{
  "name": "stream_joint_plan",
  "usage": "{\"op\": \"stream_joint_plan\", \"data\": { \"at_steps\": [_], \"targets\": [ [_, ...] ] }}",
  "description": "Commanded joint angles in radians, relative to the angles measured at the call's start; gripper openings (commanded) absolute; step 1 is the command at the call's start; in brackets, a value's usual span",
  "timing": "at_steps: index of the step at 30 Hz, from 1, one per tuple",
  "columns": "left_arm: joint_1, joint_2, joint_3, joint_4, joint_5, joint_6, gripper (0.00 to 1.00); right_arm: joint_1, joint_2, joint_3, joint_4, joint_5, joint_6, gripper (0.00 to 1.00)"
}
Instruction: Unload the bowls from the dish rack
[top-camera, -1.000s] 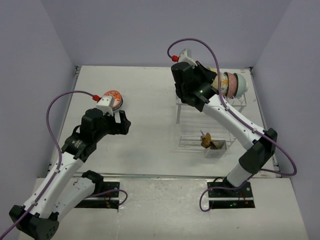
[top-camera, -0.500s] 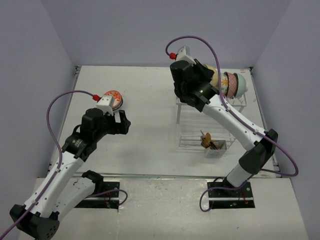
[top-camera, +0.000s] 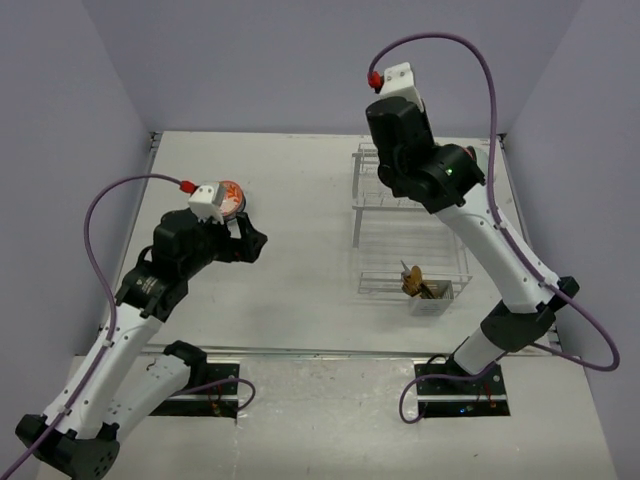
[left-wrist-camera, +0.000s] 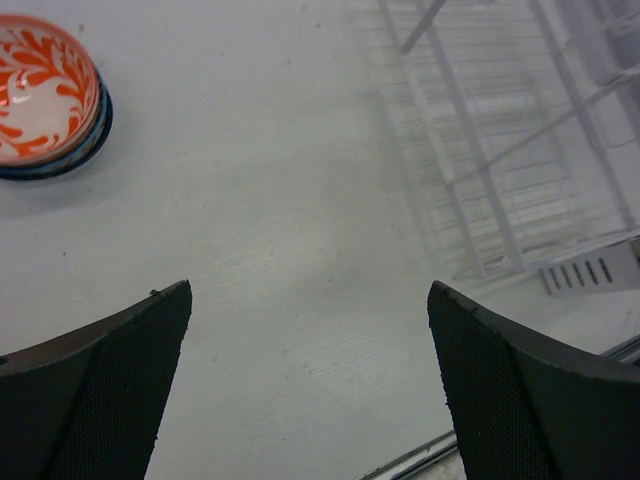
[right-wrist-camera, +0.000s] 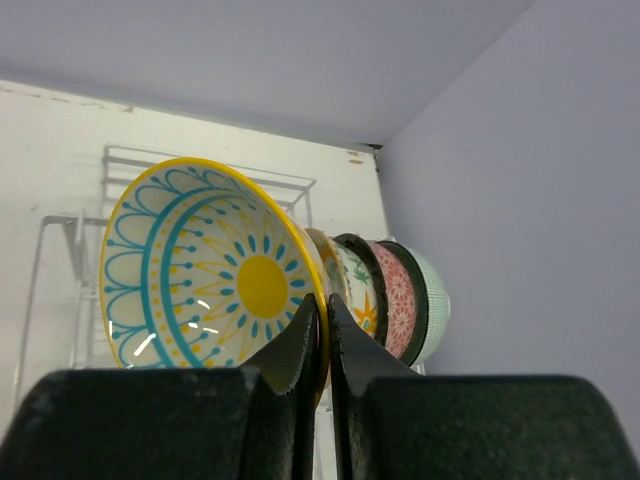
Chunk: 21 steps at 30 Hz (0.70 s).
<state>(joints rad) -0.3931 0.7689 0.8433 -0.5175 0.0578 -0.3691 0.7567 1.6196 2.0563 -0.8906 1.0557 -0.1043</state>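
Here, glossy round yellow bowl (right-wrist-camera: 225, 290) pinched at rim by right gripper (right-wrist-camera: 322, 312), white wire dish rack (left-wrist-camera: 500, 170), left gripper (left-wrist-camera: 308, 292) jaws spread wide.

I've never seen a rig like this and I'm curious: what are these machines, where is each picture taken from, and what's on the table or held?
Two robot arms stand at a white table. One picture looks down from above; the other two come from cameras on each wrist. The left gripper is open and empty, near an orange-patterned bowl stacked in a blue bowl. The right gripper pinches the rim of a yellow bowl, lifted from a row of bowls standing in the white wire dish rack.
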Motion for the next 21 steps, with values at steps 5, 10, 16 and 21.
{"op": "stream_joint_plan", "data": {
  "at_steps": [5, 10, 16, 21],
  "targets": [
    [-0.045, 0.137, 0.278, 0.206, 0.194, -0.159, 1.00, 0.007, -0.079, 0.038, -0.136, -0.454, 0.322, 0.00],
    [-0.196, 0.314, 0.436, 0.156, 0.015, -0.166, 1.00, 0.022, -0.141, -0.099, -0.013, -0.603, 0.413, 0.00],
    [-0.265, 0.506, 0.579, 0.057, -0.174, -0.156, 0.86, 0.053, -0.213, -0.235, 0.096, -0.631, 0.480, 0.00],
    [-0.289, 0.589, 0.617, 0.019, -0.207, -0.149, 0.71, 0.059, -0.254, -0.312, 0.171, -0.674, 0.503, 0.00]
  ]
}}
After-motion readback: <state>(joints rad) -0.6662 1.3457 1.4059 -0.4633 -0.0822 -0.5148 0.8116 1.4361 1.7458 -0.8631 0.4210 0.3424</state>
